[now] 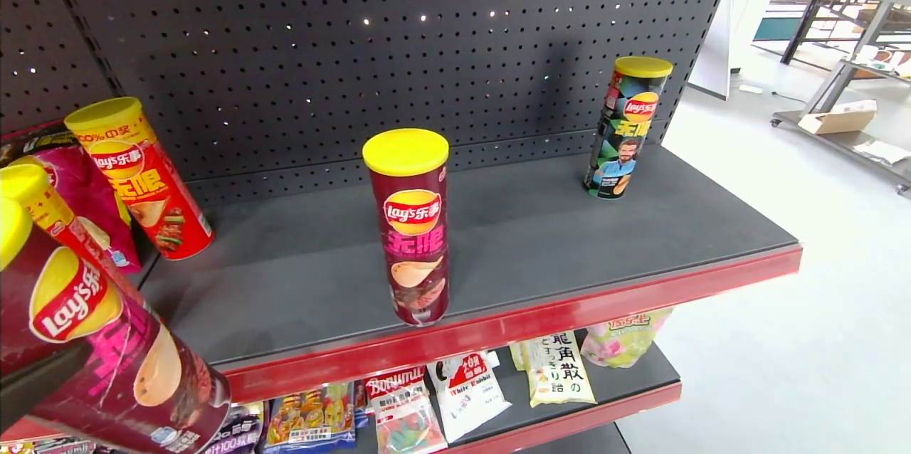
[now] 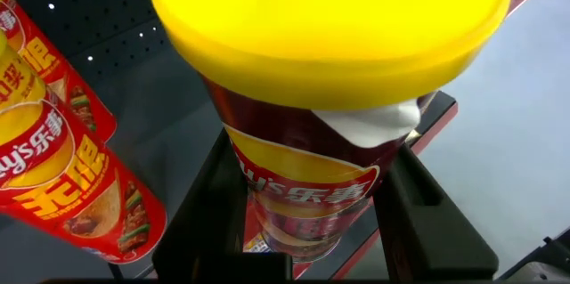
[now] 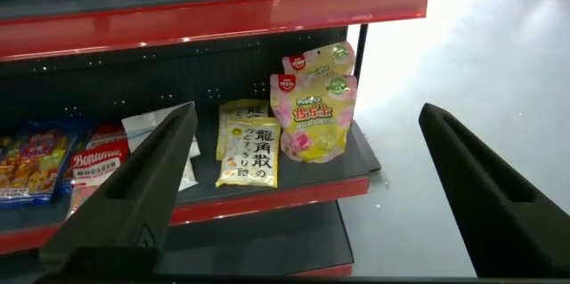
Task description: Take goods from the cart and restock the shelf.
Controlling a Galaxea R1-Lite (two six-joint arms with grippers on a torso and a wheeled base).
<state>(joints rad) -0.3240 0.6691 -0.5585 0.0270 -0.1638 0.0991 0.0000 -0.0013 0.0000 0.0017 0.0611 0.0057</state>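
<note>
**A:** If the left tool [image 2: 313, 155] lets go as things stand, what goes wrong?

**B:** Its fingers [image 2: 209, 222] are clamped on the maroon can [image 2: 307, 195], one on each side of the body, and that can is leaning, not upright. Released like this, I'd expect it to tip and roll off the shelf [image 1: 498, 240].

**A:** Anything else?

**B:** Two red cans [image 1: 142, 176] stand just beside the tool, so a sideways sweep could knock them over. The base could also catch the red lip [image 1: 569, 312] just beyond the fingertips.

**A:** Which way does it point?

**B:** The long axis runs roughly across the fingers. The yellow lid [image 2: 329, 26] sits up above the fingers and the base hangs down below them, at the shelf's front edge.

**A:** And the right tool [image 3: 307, 110]?

**B:** Spread apart with nothing in it, facing the snack bags [image 3: 249, 150] on the lower shelf [image 3: 267, 199].
</note>
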